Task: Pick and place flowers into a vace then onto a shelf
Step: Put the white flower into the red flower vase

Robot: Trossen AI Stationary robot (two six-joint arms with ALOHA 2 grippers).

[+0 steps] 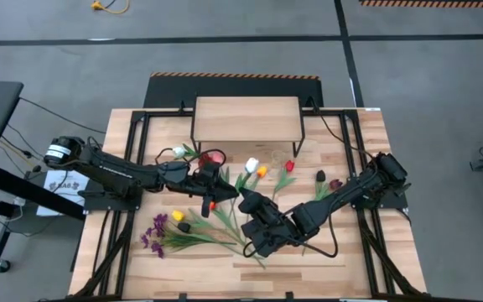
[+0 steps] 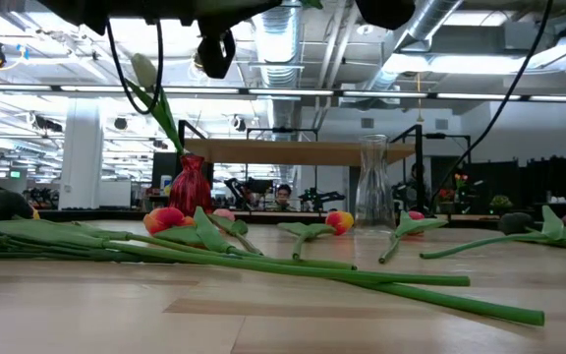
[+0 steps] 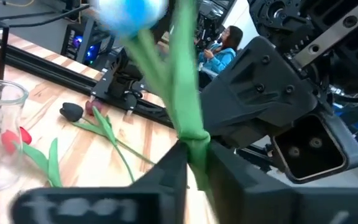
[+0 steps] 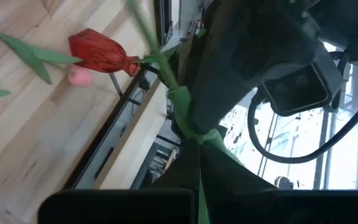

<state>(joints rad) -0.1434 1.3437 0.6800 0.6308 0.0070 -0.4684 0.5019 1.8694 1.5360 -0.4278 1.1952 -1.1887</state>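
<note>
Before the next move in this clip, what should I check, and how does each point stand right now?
1. Left gripper shut on the light blue tulip, at its stem: ok.
2. Right gripper shut on a green stem: ok.
3. Both grippers on the same flower: cannot tell.
4. Vase upright: ok.
5. Shelf top free for the vase: ok.
</note>
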